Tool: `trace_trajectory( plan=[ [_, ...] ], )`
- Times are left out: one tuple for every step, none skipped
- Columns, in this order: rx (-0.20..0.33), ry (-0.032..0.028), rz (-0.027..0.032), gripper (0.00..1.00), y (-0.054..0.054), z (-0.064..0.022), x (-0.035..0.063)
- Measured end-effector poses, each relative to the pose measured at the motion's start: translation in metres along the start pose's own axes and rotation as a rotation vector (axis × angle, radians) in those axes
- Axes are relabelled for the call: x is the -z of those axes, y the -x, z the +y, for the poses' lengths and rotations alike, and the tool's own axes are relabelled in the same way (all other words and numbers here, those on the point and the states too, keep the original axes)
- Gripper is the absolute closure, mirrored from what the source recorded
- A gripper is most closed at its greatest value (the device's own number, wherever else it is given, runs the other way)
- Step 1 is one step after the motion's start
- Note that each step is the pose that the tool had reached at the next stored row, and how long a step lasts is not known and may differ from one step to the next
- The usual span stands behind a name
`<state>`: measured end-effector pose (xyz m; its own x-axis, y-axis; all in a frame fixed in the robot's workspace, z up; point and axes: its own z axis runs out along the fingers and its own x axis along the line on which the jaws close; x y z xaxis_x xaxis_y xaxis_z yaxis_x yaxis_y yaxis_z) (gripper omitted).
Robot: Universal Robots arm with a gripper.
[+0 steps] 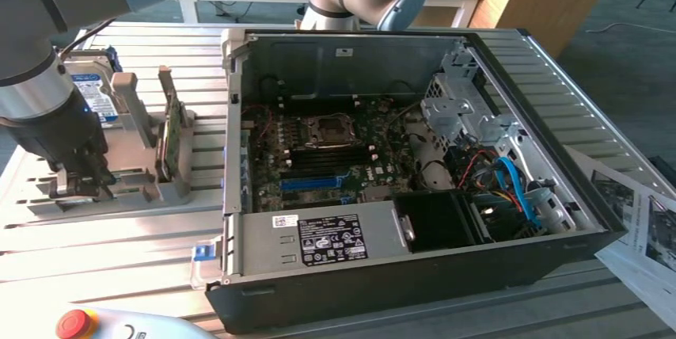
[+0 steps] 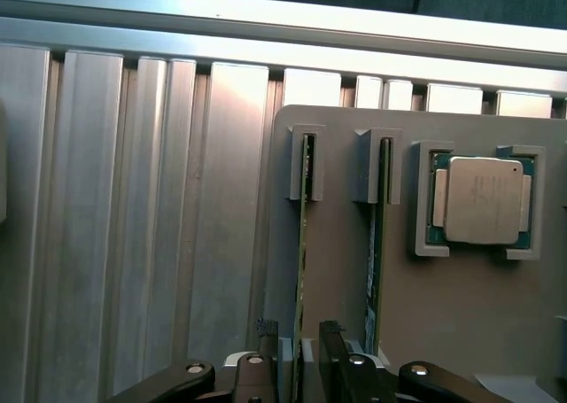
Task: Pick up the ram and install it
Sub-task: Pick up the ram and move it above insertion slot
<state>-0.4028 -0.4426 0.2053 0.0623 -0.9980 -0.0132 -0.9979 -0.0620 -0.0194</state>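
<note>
Our arm hangs upright at the exterior view's left, wrist vertical, gripper pointing straight down, its two fingers parted.

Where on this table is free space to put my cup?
Bare slats of the table lie between the gray holder, the computer case and the red-button pendant. Another strip borders the case on the exterior view's right, behind the papers. Crowded: the case's inside and the holder.
</note>
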Motion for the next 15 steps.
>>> trace_trajectory(
  plan=[
    [0.000,0.0000,0.0001,0.68,0.0000,0.0000,-0.0001],
    [0.000,0.0001,0.0001,0.68,0.0000,0.0000,-0.0002],
    [0.000,0.0001,0.0001,0.68,0.0000,0.0000,-0.0002],
    [0.000,-0.0001,0.0000,0.68,0.0000,0.0000,-0.0003],
    [0.000,-0.0001,0.0000,0.68,0.0000,0.0000,-0.0003],
    [0.000,-0.0001,0.0000,0.68,0.0001,0.0000,-0.0003],
    [0.000,-0.0002,0.0000,0.68,0.0001,0.0000,-0.0003],
    [0.000,-0.0001,0.0000,0.68,0.0001,0.0000,-0.0003],
    [0.000,-0.0001,0.0000,0.68,0.0001,0.0000,-0.0003],
    [0.000,-0.0001,0.0000,0.68,0.0001,0.0000,-0.0003],
    [0.000,-0.0002,0.0000,0.68,0.0001,0.0000,-0.0003],
    [0.000,-0.0001,0.0000,0.68,0.0001,0.0000,-0.0003],
    [0.000,-0.0001,0.0000,0.68,0.0001,0.0000,-0.0003],
    [0.000,-0.0001,0.0000,0.68,0.0001,0.0000,-0.0003],
    [0.000,-0.0001,0.0000,0.69,0.0001,0.0000,-0.0003]
  ],
)
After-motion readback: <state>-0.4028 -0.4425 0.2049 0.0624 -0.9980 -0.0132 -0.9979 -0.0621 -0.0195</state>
